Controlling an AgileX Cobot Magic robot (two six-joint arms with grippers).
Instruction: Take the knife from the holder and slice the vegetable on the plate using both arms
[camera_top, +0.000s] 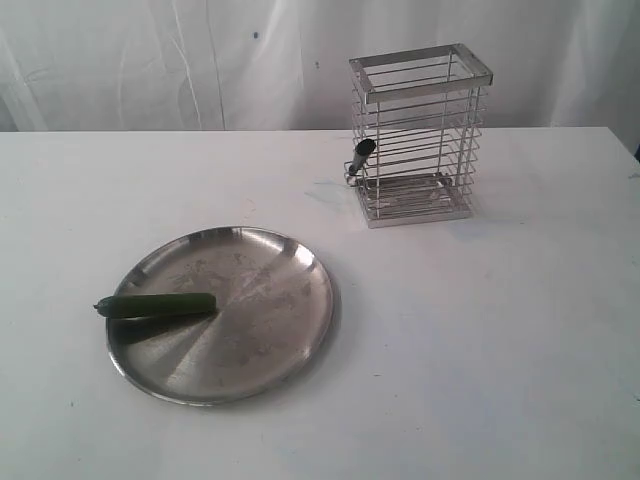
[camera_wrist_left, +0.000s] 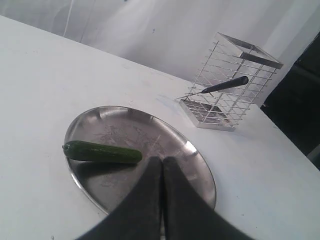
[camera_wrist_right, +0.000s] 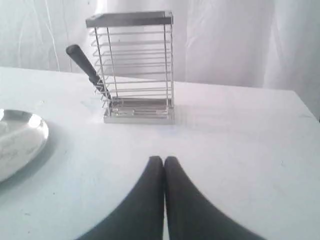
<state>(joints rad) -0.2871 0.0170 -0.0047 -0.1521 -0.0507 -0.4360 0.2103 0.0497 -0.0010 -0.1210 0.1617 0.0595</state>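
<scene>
The dark green vegetable (camera_top: 158, 305) (camera_wrist_left: 102, 152) lies on the left part of the round steel plate (camera_top: 260, 330) (camera_wrist_left: 197, 165) (camera_wrist_right: 20, 135). At the back stands the wire holder (camera_top: 420, 135) (camera_wrist_left: 227, 85) (camera_wrist_right: 132, 65). The knife (camera_top: 360, 156) (camera_wrist_left: 224, 85) (camera_wrist_right: 89, 71) leans in it, its black handle sticking out through the wires on the plate's side. Neither arm shows in the exterior view. My left gripper (camera_wrist_left: 162, 161) is shut and empty, above the plate's near part. My right gripper (camera_wrist_right: 163, 161) is shut and empty, above bare table, well short of the holder.
A white table (camera_top: 500, 340) carries everything, with a white cloth backdrop (camera_top: 150, 60) behind it. The table's right edge (camera_top: 625, 150) runs well away from the holder's side.
</scene>
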